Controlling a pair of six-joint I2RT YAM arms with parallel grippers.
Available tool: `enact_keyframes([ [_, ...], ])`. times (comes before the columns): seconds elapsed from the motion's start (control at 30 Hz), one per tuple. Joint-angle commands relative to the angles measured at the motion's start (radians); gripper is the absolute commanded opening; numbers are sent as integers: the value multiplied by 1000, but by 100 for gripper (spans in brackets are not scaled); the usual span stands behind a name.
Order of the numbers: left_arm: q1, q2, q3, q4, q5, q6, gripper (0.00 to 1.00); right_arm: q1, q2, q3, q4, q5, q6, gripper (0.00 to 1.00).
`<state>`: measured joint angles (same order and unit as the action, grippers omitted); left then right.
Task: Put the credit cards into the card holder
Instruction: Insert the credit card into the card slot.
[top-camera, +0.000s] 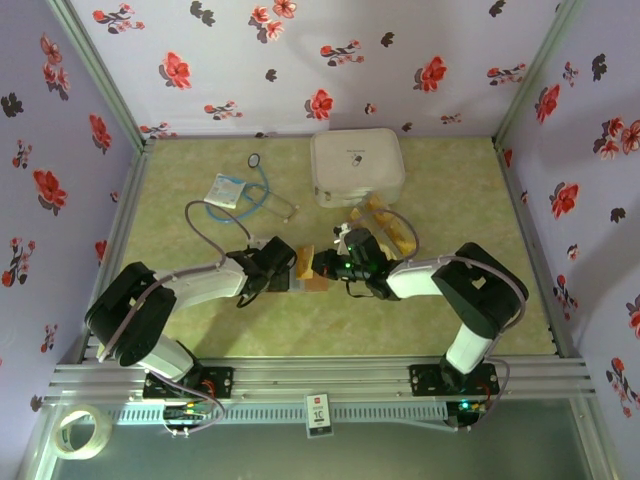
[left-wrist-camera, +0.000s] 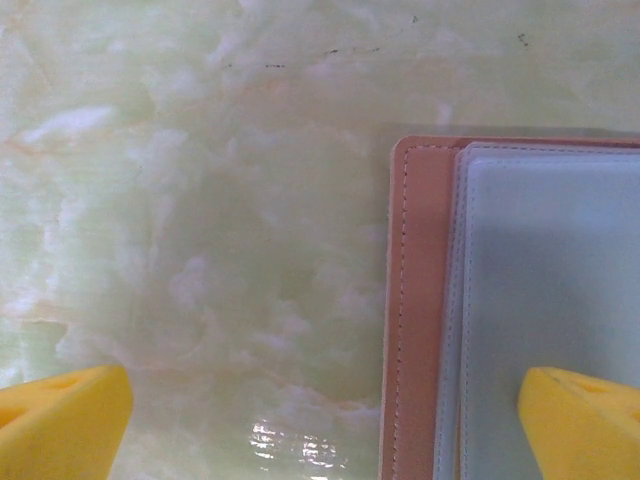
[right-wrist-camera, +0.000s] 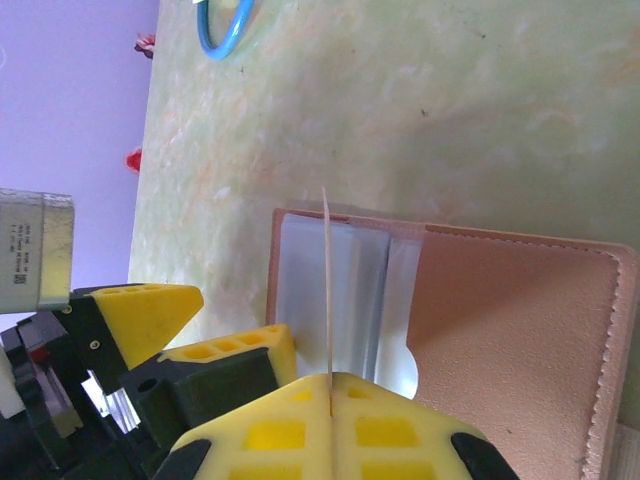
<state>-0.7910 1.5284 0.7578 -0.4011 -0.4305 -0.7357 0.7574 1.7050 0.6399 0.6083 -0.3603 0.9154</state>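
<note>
On the worktop (top-camera: 450, 200), centre: holder (right-wrist-camera: 510, 330) lies open. The right pincer (right-wrist-camera: 330, 385) is clamped on a card (right-wrist-camera: 326, 290), edge-on over the holder's grey pockets. The left pincer (left-wrist-camera: 325, 410) is apart, straddling the holder's edge.

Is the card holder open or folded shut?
Open: the card holder lies spread flat, its grey inner pockets and brown inside panel both facing up.

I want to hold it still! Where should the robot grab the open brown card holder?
Probably the brown leather card holder's stitched border, from the table side: it lies flat, and a thin card stands over its grey pockets.
</note>
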Motion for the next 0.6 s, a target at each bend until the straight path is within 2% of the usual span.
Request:
enact_keyframes([
  [0.0,10,5,-29,-61,-21,-15,100,-1,21,-18,75,-1,27,0],
  [0.57,10,4,-34,-59,-21,-17,100,5,85,-43,160,-11,60,0],
])
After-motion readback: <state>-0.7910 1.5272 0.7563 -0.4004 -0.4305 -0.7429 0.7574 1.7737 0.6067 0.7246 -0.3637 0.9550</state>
